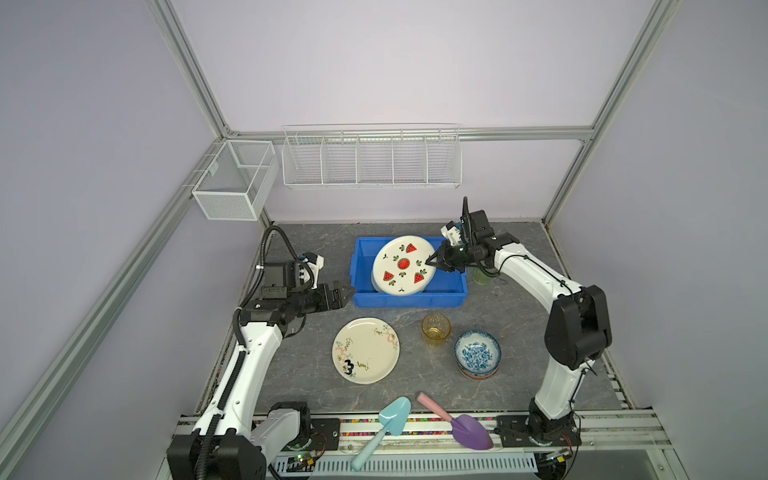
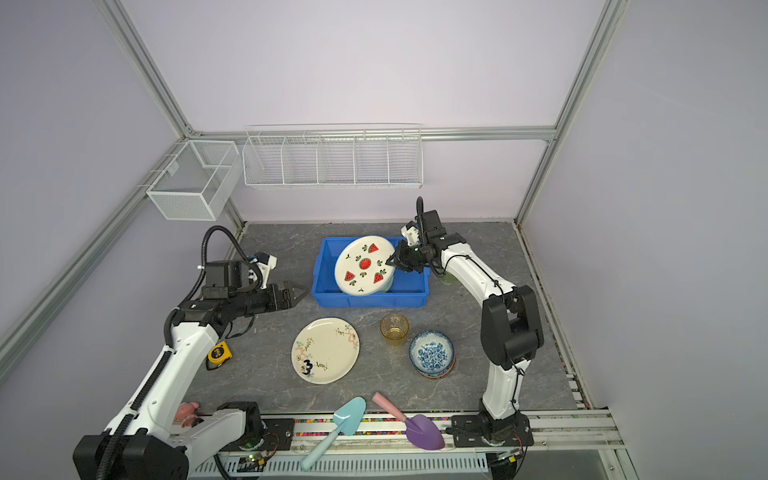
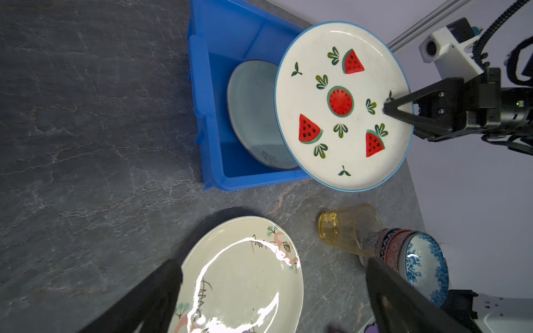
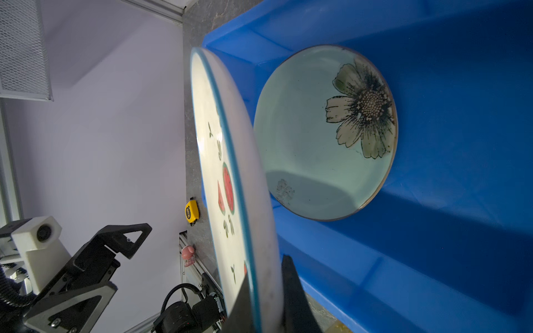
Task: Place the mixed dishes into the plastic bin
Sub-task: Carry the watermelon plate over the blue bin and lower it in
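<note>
**A:** Well, what's in the bin [image 1: 409, 300]?

**B:** Just a green plate [image 4: 302, 138], flat on its floor. Over it the watermelon plate [image 1: 403, 266] hangs tilted, face toward the left tool [image 1: 347, 295], rim pinched by the right tool [image 1: 430, 262].

**A:** And the left one?

**B:** Spread wide, empty, beside the bin (touching or not, I cannot tell). Nearer on the table [image 1: 299, 257] sit a cream plate [image 1: 365, 350], tumbler [image 1: 436, 329] and bowls [image 1: 477, 353].

**Mixed dishes and blue plastic bin, seen from above**
The blue plastic bin [image 1: 407, 300], at the table's 12 o'clock, holds the pale green floral plate [image 4: 302, 138] flat on its floor. The watermelon-print plate [image 1: 403, 266] hangs tilted above, its rim pinched by the right gripper [image 1: 428, 262]. From the bin: cream scribbled plate [image 1: 365, 350] at 7 o'clock, upright amber tumbler [image 1: 436, 330] at 5, green tumbler [image 1: 482, 278] at 3. The nested bowls [image 1: 478, 353], blue-white uppermost, sit at the amber tumbler's 4.
</note>
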`<state>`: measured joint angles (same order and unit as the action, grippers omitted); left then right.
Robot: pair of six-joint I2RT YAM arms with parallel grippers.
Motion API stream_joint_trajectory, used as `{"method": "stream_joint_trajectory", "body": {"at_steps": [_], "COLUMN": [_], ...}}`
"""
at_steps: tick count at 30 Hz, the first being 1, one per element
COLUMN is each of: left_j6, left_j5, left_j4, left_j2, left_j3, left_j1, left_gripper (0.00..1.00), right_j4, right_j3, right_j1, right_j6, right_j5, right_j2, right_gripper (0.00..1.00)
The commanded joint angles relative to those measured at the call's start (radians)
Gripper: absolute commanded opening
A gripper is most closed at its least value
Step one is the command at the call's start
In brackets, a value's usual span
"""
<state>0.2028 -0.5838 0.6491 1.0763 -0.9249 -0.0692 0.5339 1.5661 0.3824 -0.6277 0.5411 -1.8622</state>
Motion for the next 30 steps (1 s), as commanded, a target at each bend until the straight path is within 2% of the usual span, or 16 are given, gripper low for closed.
{"method": "stream_joint_trajectory", "body": {"at_steps": [1,19,30], "left_j6": [-0.028,-0.032,-0.034], "left_j5": [0.007,-0.008,-0.020], "left_j4": [0.017,0.019,0.015], "left_j2": [0.004,0.034,0.054], "left_j3": [0.015,0.015,0.008], "left_j1": [0.002,0.002,0.002], "left_gripper": [1.00,1.00,1.00], "right_j4": [-0.101,-0.146,-0.173], "right_j3": [0.045,0.168,0.169], "right_j1": [-0.010,-0.010,0.003], "right_j6": [-0.009,-0.081,-0.110], "right_j5": [0.049,0.061,0.040], "right_j2": [-0.014,-0.185,-0.240], "right_gripper": [0.07,0.07,0.07]}}
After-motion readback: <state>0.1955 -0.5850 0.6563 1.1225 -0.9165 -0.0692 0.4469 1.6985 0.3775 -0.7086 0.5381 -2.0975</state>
